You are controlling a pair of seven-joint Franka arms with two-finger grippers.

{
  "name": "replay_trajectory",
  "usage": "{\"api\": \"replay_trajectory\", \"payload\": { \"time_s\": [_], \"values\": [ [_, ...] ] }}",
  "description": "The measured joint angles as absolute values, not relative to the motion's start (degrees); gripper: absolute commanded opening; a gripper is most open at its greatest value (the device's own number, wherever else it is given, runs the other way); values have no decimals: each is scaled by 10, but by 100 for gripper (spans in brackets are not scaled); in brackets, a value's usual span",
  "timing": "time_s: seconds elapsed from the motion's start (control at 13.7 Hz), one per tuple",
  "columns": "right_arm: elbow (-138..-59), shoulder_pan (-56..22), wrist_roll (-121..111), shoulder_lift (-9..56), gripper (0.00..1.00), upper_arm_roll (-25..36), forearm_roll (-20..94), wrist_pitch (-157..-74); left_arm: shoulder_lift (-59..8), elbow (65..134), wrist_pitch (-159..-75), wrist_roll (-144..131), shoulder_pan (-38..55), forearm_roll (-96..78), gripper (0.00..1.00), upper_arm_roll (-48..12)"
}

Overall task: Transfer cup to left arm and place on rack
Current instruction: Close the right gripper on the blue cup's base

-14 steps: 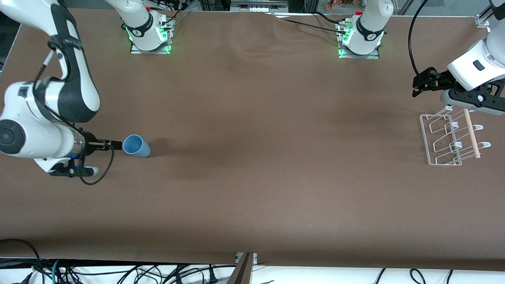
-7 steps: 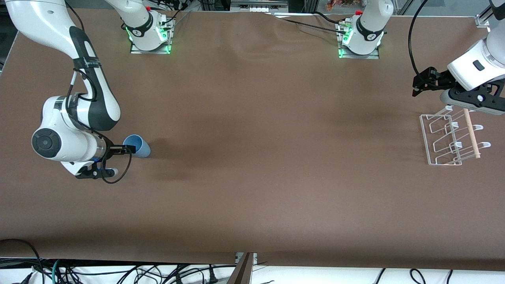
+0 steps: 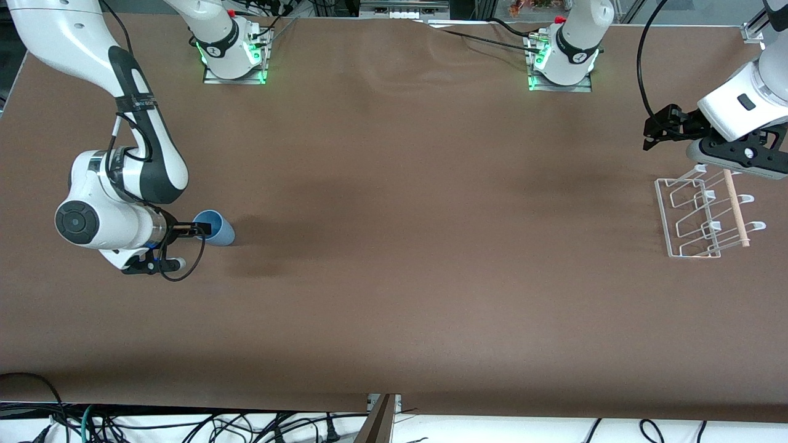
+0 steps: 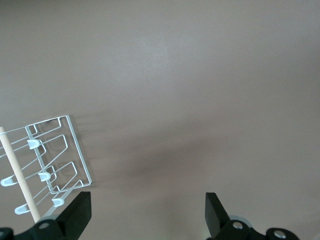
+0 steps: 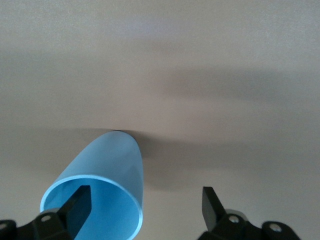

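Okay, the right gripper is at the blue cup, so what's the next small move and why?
Probably close the right gripper on the cup's wall. The cup stands on the table, one finger already inside its rim and the other outside, jaws open. The left gripper waits open over the rack.

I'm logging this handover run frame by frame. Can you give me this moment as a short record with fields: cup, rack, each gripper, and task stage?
cup: light-blue cup standing upright on the table, toward the right arm's end
rack: rack on the table toward the left arm's end, nothing on it
right gripper: right gripper open, low at the cup's mouth, one finger inside the rim
left gripper: left gripper open, waiting above the rack
task stage: cup not yet gripped, handover not begun
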State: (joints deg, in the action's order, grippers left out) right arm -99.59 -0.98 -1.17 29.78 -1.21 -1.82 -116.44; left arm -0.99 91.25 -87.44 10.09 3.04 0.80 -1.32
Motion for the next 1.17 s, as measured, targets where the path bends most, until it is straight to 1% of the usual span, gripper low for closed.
{"api": "replay_trajectory", "payload": {
  "time_s": [0.29,0.44,0.58,0.66,1.17],
  "values": [
    [-1007,-8,-12,298,43,-12,-18,-1166,-10,912,-873,101,30,8,100,-13],
    [-1010,-8,-12,298,29,-12,-18,-1166,-10,912,-873,101,30,8,100,-13],
    [-1010,-8,-12,298,6,-13,-18,-1166,-10,912,-873,101,30,8,100,-13],
    [-1010,-9,-12,298,0,-13,-17,-1166,-10,912,-873,101,30,8,100,-13],
    [-994,-9,-12,302,0,-15,78,-1167,-11,912,-873,101,31,8,100,-14]
  ]
}}
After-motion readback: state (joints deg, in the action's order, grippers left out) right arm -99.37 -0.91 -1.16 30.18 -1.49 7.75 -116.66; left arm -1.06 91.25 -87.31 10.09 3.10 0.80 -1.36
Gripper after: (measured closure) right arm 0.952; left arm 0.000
